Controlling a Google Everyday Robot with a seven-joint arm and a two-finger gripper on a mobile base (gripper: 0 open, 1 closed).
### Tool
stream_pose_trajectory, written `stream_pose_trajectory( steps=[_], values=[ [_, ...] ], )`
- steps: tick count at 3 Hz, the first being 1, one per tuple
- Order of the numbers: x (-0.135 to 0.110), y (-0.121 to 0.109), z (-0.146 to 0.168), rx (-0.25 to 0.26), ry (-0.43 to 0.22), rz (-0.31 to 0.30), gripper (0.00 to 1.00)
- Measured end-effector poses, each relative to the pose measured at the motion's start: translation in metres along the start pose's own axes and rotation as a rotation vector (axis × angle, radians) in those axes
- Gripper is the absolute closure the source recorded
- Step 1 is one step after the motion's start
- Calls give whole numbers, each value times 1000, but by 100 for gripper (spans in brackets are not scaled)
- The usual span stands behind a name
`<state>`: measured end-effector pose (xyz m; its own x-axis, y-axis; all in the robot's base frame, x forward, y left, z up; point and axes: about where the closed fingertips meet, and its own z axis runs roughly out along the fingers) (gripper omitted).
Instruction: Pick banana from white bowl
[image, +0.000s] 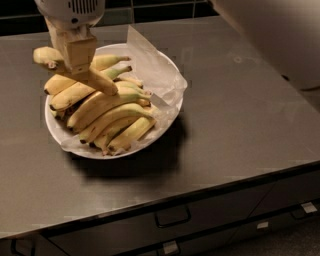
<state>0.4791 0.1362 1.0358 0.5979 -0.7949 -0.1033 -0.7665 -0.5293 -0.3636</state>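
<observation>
Camera view shows the beige gripper (79, 59) clamped on a curved yellow banana (102, 84) above the wide white bowl (114, 48), far left, so the pick seems nearly done.

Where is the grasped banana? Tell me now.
In the camera view's upper left, the curved yellow banana is clamped in the gripper, above the left side of the wide white paper-lined bowl.

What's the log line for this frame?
state: grasped | gripper: shut on banana, over left side of white bowl | bowl contents: other bananas on paper
</observation>
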Motion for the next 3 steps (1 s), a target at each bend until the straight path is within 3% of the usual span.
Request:
stream_pose_trajectory(
  steps=[3],
  values=[
    [-6,-4,-41,72,83,23,100]
  ],
)
